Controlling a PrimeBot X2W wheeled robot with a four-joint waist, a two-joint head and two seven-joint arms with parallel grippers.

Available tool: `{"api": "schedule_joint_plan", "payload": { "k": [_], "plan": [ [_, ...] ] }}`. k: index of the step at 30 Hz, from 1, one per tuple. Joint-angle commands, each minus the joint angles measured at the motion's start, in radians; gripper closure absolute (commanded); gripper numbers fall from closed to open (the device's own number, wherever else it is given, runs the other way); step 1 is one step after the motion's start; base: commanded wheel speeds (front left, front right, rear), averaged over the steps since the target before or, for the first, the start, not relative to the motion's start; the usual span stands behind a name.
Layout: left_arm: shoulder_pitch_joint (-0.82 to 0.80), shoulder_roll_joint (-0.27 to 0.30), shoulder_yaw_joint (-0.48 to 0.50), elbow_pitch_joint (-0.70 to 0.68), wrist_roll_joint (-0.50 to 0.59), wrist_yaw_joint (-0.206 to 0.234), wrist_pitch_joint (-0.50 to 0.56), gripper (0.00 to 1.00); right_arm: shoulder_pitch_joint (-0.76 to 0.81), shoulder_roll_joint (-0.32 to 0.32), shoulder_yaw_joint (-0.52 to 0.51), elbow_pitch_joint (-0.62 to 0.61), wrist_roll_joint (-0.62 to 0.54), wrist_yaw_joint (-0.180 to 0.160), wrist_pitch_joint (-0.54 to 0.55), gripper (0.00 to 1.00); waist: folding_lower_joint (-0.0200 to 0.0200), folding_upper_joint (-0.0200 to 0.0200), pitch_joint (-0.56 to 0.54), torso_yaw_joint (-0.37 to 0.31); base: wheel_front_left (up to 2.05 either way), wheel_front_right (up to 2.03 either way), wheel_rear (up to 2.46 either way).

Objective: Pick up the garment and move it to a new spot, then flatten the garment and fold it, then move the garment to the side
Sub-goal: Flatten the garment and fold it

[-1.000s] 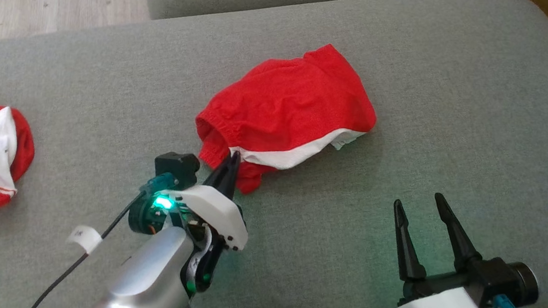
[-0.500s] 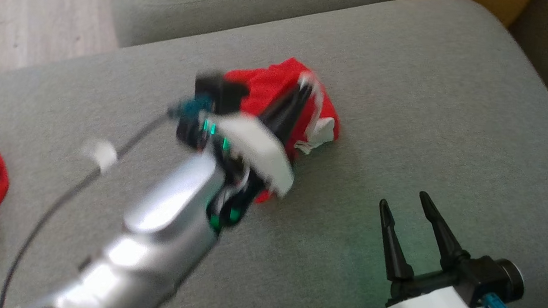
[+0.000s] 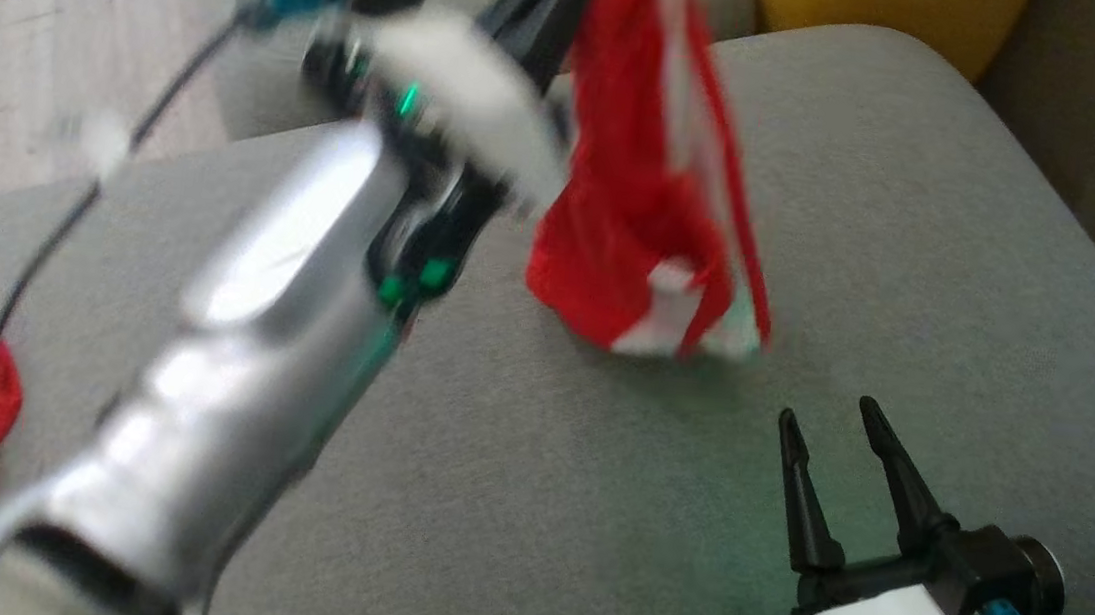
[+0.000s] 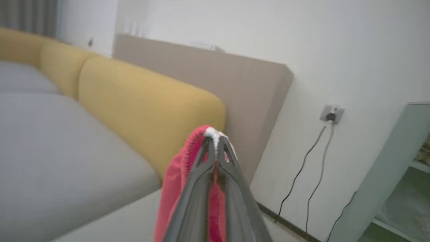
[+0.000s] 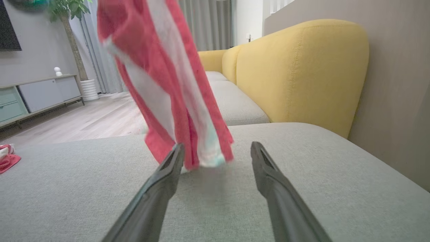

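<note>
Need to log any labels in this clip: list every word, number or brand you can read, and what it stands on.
Nothing can be read in these views.
On the white tag: any print is too blurred to read.
On the red garment: white stripes, no lettering visible.

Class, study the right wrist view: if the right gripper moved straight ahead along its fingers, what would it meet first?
Probably the hanging lower edge of the red-and-white garment, dangling just ahead of the open right gripper. Depth is unclear; it might instead skim the grey sofa cushion.
</note>
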Motion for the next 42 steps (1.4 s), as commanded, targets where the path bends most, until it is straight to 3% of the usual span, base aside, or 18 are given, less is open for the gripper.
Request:
{"api": "schedule_joint_plan", "payload": {
  "k": [1,8,14,24,30,42],
  "plan": [
    [0.049,0.057,0.04,-0.014,-0.011,0.011,-0.004,1.0,-0.015,-0.004,0.02,-0.035,0.006,0.008,-0.011,0.0,0.0,0.0,0.007,0.033,0.0,0.0,0.0],
    [0.303,0.167,0.058,-0.027,-0.028,0.053,-0.065,1.0,-0.011,-0.004,-0.008,-0.018,0.008,0.008,-0.011,0.0,0.0,0.0,0.041,0.14,0.0,0.0,0.0],
    [0.342,0.205,0.076,-0.045,-0.027,0.065,-0.094,1.0,-0.046,-0.004,-0.027,0.08,0.01,0.008,-0.011,0.0,0.0,0.0,0.059,0.21,0.0,0.0,0.0],
    [0.296,0.202,0.07,-0.063,-0.015,0.074,-0.082,1.0,-0.174,-0.004,0.003,0.276,0.029,0.008,-0.011,0.0,0.0,0.0,0.098,0.254,0.0,0.0,0.0],
    [0.279,0.191,0.064,-0.059,-0.012,0.074,-0.082,1.0,-0.216,-0.004,0.078,0.386,0.09,0.008,-0.011,0.0,0.0,0.0,0.11,0.265,0.0,0.0,0.0],
    [0.266,0.186,0.062,-0.046,-0.016,0.071,-0.086,1.0,-0.252,-0.004,0.158,0.435,0.17,0.008,-0.011,0.03,0.0,0.0,0.124,0.269,0.0,0.0,0.0]
  ]
}}
